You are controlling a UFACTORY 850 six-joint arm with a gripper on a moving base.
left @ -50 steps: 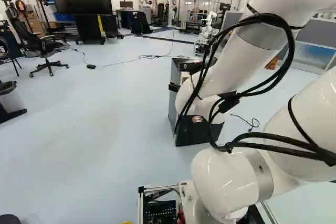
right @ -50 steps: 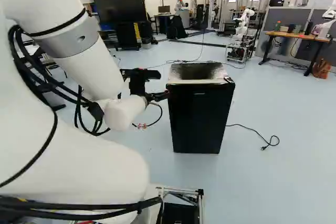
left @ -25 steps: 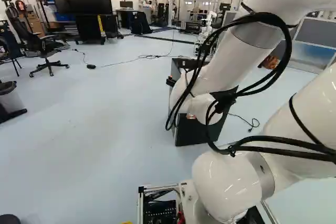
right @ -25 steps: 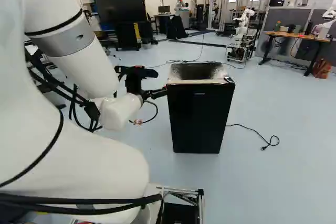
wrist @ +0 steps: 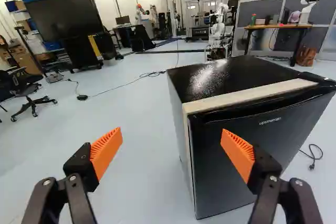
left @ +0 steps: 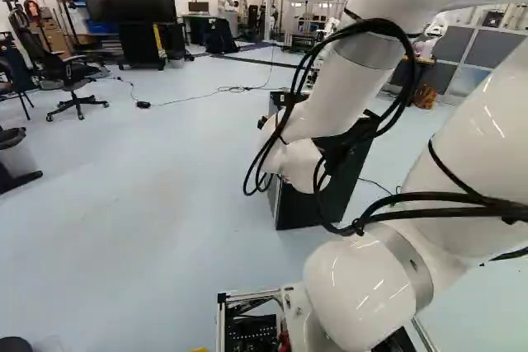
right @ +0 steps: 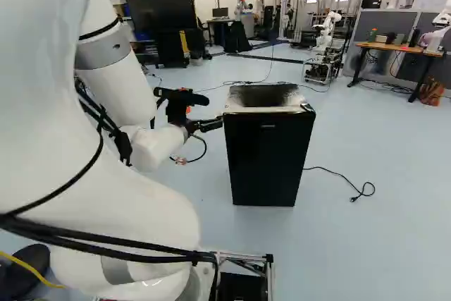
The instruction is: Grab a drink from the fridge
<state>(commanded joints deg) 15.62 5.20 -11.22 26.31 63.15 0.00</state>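
My pincer [right: 220, 124] is released, its two orange pads [wrist: 106, 150] spread wide with nothing between them, and in the right base view it reaches in beside the upper left edge of the black fridge [right: 269, 156]; whether I touch it, I cannot tell. Looking along my fingers, I see the fridge standing on the pale floor [wrist: 142, 182] ahead and to one side, its dark door [wrist: 231, 166] closed, a black cable [right: 331, 171] trailing beside it.

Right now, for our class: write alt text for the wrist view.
Open gripper with orange pads near a closed black mini fridge on a pale floor; beyond, a large screen, a wheeled office chair and a wooden-topped desk.
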